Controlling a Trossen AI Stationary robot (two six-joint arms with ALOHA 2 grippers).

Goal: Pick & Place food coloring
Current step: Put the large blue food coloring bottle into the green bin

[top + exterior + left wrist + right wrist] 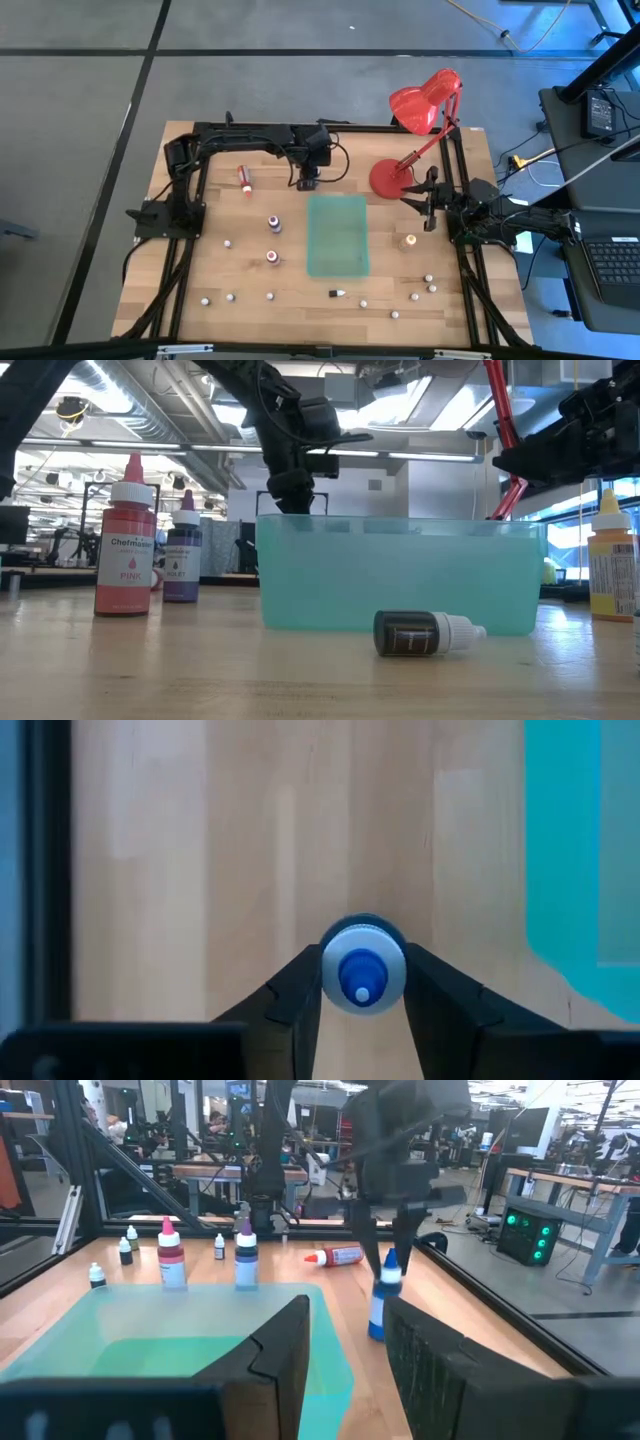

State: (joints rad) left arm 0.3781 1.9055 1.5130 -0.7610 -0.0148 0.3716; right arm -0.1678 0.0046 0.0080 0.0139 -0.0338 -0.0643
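Left wrist view had it dead centre: a blue food coloring bottle (362,967) stood upright on the bench (200,840), its pale cap and blue nozzle facing up, and the left pincer (362,1005) had a finger (295,995) on each side of the cap. Fingers looked to be pressed right against it, so I called that clamped on the bottle, though not lifted. From the right wrist view the same blue bottle (381,1298) sat just beside the far end of the teal tray (150,1340), the dark left arm coming down on it from above.

My read: tiny and light, hard plastic, smooth and round, so it could squirt sideways if pinched off-centre. It also looked top-heavy enough to tip. Taking it at the cap or shoulder, square across the middle as here, seemed the sound choice.

Around it, a red bottle (244,177) lay on its side near the left arm. Purple (273,224) and pink (271,257) ones stood left of the tray, a dark one (338,294) lay in front of it, and small whitish pieces were scattered about.

Over by the red lamp (420,110), the right pincer (428,205) waited above the bench, jaws part-way apart on nothing.
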